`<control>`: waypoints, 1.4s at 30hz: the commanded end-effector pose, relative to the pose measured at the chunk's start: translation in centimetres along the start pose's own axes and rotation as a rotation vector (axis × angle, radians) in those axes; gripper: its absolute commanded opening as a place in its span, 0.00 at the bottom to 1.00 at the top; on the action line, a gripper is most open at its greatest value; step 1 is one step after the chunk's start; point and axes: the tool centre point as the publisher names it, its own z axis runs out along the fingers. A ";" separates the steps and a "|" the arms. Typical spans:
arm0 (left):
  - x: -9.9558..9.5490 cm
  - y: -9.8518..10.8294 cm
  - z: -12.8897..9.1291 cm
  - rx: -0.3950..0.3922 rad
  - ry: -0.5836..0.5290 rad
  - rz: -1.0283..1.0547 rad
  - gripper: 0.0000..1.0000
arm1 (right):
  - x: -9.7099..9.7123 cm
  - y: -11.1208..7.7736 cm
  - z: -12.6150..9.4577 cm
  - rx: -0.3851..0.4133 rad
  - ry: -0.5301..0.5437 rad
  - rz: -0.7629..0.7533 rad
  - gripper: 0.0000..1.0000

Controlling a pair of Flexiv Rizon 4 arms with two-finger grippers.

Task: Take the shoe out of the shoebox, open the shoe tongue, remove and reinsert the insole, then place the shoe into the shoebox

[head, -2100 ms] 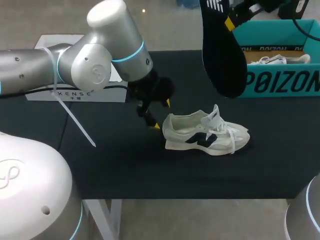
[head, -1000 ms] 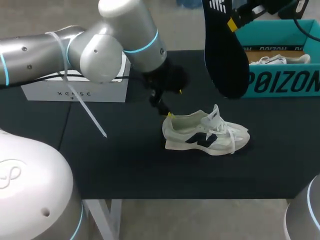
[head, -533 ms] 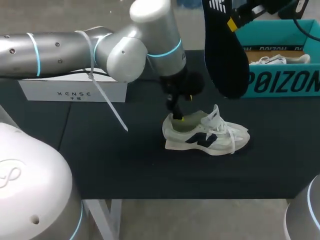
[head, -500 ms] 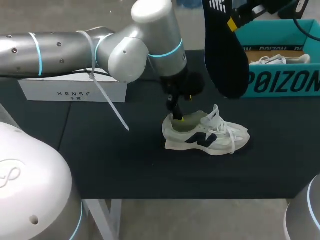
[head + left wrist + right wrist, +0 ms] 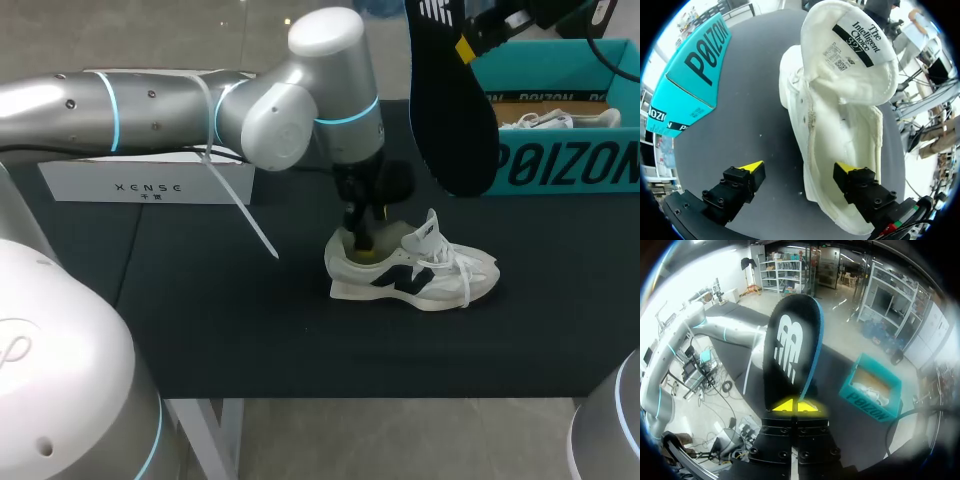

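1. Looking down on a black, matte surface (image 5: 200,330) taking up most of the head view.
2. Finding a white shoe (image 5: 420,275) with a dark side mark sitting on its sole near the middle of that surface, toe pointing to 3 o'clock and heel to 9 o'clock.
3. Finding a teal shoebox (image 5: 560,165) at about 2 o'clock from the shoe, standing open-topped at the far right of the surface and holding a second pale shoe (image 5: 545,120) inside.
4. Noting big dark lettering along the shoebox's side wall, not being read off here.
5. Finding a flat white box (image 5: 150,185) at about 10 o'clock from the shoe, bearing one short line of small print on its front.
6. Coming in from 9 o'clock with the left arm, a white strap (image 5: 240,205) dangling off it.
7. Hanging the left claw (image 5: 360,238) right over the shoe's heel opening.
8. Seeing, in the left wrist view, the left claw (image 5: 799,167) spread wide and straddling the shoe's side wall: one yellow tip sitting inside the heel opening, the other outside over bare surface, gripping nothing.
9. Seeing the tongue (image 5: 860,45) folded back toward the toe, showing a sewn label with printed lines.
10. Pinching a black insole (image 5: 445,110) by its side edge in the closed right claw (image 5: 462,45), up in the air at about 12 o'clock from the shoe and well clear of the surface.
11. Seeing, in the right wrist view, a white logo on the insole (image 5: 790,350) and a teal edge along one side, both yellow tips of the right claw (image 5: 796,406) pressing together on its side edge.
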 end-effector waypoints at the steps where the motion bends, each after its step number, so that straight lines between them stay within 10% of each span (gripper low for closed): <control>1: -0.1 -0.3 0.2 0.002 0.013 0.009 0.00 | 0.0 0.2 0.1 0.004 0.000 0.000 0.00; 20: 0.2 0.1 0.1 0.069 0.031 0.064 0.00 | 0.0 0.2 0.1 0.004 0.000 0.000 0.00; 42: -1.4 2.9 -7.0 0.138 0.155 0.639 0.00 | 0.0 0.2 0.1 0.004 0.000 0.000 0.00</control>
